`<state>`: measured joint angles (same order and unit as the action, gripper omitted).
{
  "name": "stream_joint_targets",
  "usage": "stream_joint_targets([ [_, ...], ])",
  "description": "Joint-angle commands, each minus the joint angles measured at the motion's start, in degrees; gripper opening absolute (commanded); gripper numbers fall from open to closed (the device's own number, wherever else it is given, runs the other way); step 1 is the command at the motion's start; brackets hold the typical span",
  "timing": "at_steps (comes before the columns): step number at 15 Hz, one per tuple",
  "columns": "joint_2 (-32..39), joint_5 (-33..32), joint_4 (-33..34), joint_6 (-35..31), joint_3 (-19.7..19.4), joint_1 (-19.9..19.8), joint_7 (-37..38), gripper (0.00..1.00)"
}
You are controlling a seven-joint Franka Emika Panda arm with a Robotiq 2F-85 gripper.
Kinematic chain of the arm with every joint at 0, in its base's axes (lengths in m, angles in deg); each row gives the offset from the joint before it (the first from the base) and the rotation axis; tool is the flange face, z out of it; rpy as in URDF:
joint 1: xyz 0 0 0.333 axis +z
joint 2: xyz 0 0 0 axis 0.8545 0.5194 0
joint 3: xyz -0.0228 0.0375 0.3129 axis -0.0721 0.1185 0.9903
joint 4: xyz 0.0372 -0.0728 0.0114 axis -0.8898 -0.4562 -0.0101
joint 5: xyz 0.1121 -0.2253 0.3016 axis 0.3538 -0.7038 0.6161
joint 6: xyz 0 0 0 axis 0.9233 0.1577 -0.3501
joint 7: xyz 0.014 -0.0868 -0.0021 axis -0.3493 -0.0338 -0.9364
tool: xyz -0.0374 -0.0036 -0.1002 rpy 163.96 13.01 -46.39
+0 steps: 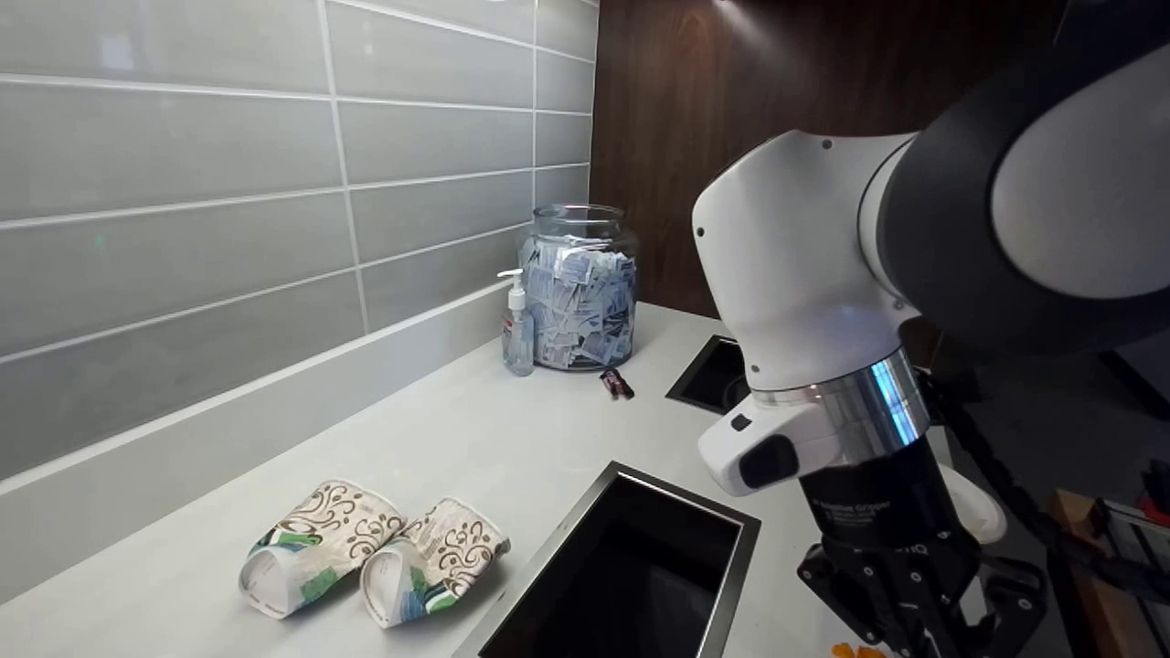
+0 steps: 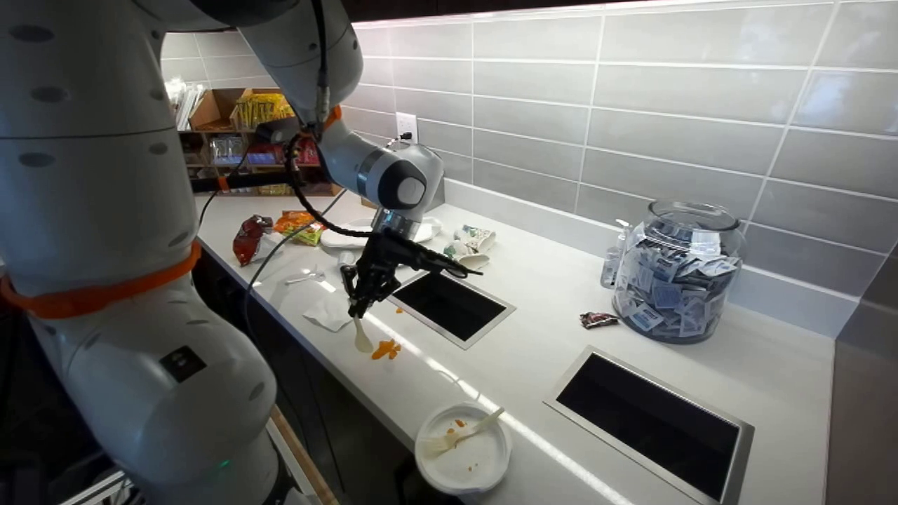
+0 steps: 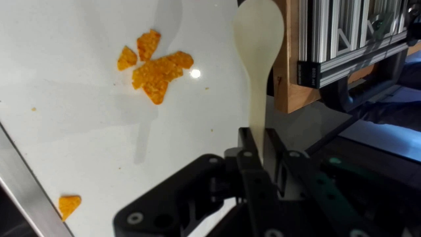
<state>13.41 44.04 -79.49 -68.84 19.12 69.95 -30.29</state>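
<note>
The white robot arm (image 1: pixel 795 247), smooth-shelled with black rings at its joints, runs off the right border in an exterior view; the glossy pale counter (image 2: pixel 533 301) stretches beneath it, its straight front edge hidden at the far end by the arm; one dark inset (image 2: pixel 740 456), rectangular and metal-framed, meets the bottom border in an exterior view; its twin inset (image 1: pixel 731 585) is cut off in the same way, and both are too dark inside to make out; a broad strip of counter runs between them; the round glass jar (image 1: pixel 578 222) stands upright near one dark inset, holding flat packets (image 1: pixel 585 306) whose print is too small to read; the shallow white bowl (image 2: pixel 484 466) sits at the front edge, a pale utensil (image 2: pixel 466 435) across it; the black gripper (image 3: pixel 257 135) is clenched around the handle of the ivory spoon (image 3: pixel 259 72), its fingers hiding the handle's end; crumpled paper cups (image 1: pixel 434 553), scroll-patterned, lie beside the twin inset; the spoon points down near the front edge, beside the orange chip pieces (image 3: pixel 158 75), and I cannot tell whether its rounded tip touches the counter; the pieces are jagged and rough-grained, with a stretch of counter separating them from the white bowl; a lone chip fragment (image 3: pixel 68 204) lies at the twin inset's metal frame.
</note>
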Motion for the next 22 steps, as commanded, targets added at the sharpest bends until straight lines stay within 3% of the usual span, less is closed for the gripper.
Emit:
stream_joint_targets([
  [1, 1.52, -1.34, 0.74, 0.95, 0.55, 0.71, -2.78, 0.03],
  [9, 5.42, -3.46, 2.32, 1.17, 0.49, 0.24, -9.93, 0.03],
  [22, 10.95, -5.28, 8.01, 5.72, 2.25, 0.02, -13.86, 0.03],
])
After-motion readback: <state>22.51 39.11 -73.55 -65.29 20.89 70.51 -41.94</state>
